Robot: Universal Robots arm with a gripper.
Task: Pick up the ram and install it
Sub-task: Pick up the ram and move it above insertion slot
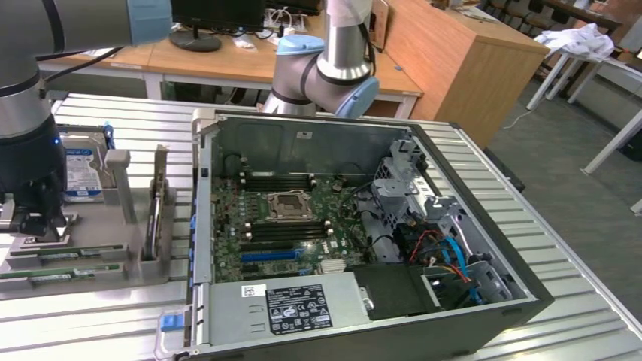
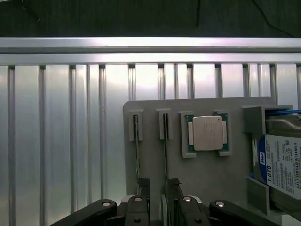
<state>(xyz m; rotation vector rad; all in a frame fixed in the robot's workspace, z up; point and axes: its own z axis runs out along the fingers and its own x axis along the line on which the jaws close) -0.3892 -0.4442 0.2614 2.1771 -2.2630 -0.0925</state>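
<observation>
The task is at its opening stage: nothing has been picked up and nothing installed. The pincer (image 2: 157, 186) stands partly open and empty, low over the grey holder (image 1: 101, 252) at the exterior view's lower left, on the ribbed metal counter (image 1: 582, 331).

In the wrist view, the ram (image 2: 165, 155) sits on edge in its groove of the holder and runs toward the gap between the fingers (image 2: 143, 188). It looks to lie close along one finger, but I cannot tell whether anything touches it. A second ram stick (image 2: 137, 155) stands in the groove just beside it. In the exterior view both show as thin green strips in the holder.

The open computer case (image 1: 501, 301) fills the middle of the exterior view. On its motherboard (image 1: 251, 233), the black memory slots (image 1: 281, 180) beside the CPU socket (image 1: 289, 203) look empty, so by my reading both the lifting and the seating are left to do.

As for writing, the hard drive (image 2: 282, 165) in the holder has a white and blue label that reads "1.0TB"; the finer print is too small to read. The CPU (image 2: 207, 133) lying in the holder shows no readable marking. The black label (image 1: 298, 308) on the power supply carries print and logos I cannot make out.
</observation>
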